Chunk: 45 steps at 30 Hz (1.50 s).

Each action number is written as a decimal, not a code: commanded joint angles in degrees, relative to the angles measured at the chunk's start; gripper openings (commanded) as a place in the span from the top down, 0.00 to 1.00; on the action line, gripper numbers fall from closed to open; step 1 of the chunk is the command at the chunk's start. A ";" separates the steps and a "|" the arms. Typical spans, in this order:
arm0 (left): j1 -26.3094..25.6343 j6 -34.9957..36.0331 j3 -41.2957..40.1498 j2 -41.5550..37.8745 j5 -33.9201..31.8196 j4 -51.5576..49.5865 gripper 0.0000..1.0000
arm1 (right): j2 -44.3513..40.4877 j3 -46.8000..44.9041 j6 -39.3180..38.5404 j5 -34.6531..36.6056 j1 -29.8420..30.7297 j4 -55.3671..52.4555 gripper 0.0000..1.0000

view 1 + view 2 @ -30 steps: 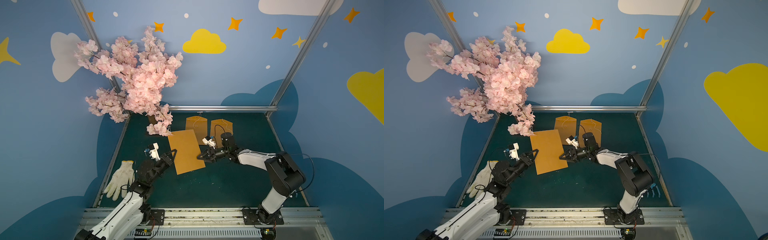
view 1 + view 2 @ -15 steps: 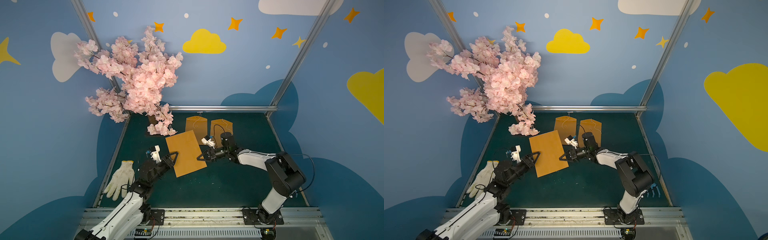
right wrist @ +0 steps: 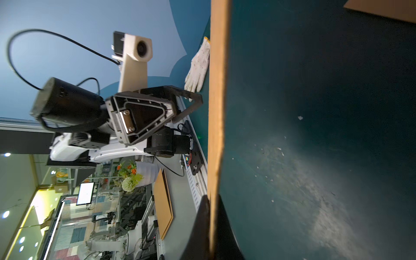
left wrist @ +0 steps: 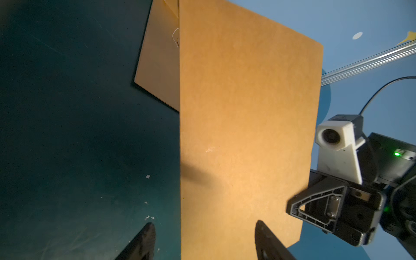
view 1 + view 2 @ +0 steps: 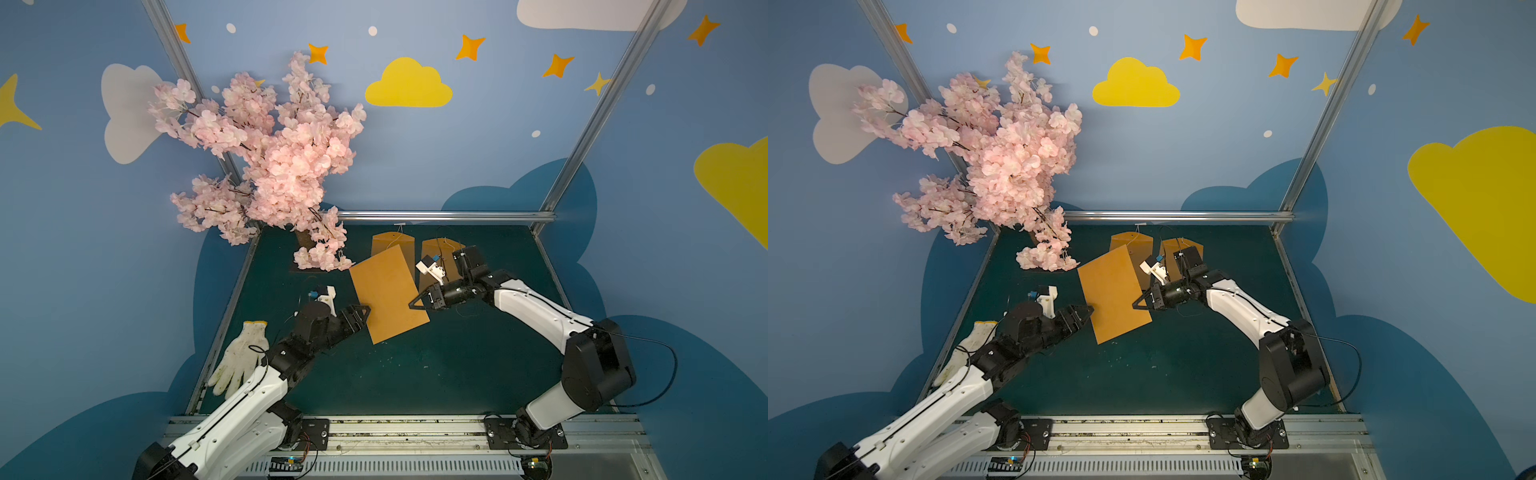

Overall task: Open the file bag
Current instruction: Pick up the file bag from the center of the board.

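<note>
Stiffness is looking like the point that matters: the file bag (image 5: pixel 388 297), a thin brown paper sleeve, is hanging clear of the green table (image 5: pixel 415 374) at the centre of both top views. It is holding flat rather than drooping, so it is probably handling as light, board-like and easy to crease. The right gripper (image 5: pixel 415 302) is pinching its right-hand edge, jaws closed on the sheet. The left gripper (image 5: pixel 362 312) is sitting at the opposite edge with jaws apart, its fingers (image 4: pixel 144 240) straddling that edge, seemingly without pressing. The flap is not showing, so any new hold is best taken at an edge.
</note>
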 commanded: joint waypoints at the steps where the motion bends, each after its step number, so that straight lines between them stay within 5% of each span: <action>1: -1.20 4.38 6.41 2.82 -3.91 -11.58 0.30 | -1.33 2.31 -7.01 7.39 0.62 -12.29 0.98; 8: -4.38 7.47 17.39 9.70 -9.10 -17.95 0.21 | -3.51 2.96 -8.53 12.80 1.31 -15.83 0.99; 30: -8.85 16.47 59.25 41.50 -14.87 -37.35 0.26 | -6.65 6.03 -10.33 24.60 6.52 -22.10 1.00; 45: -9.45 14.74 66.68 49.29 -15.95 -41.69 0.43 | -6.30 7.33 -9.60 28.96 7.60 -21.71 1.00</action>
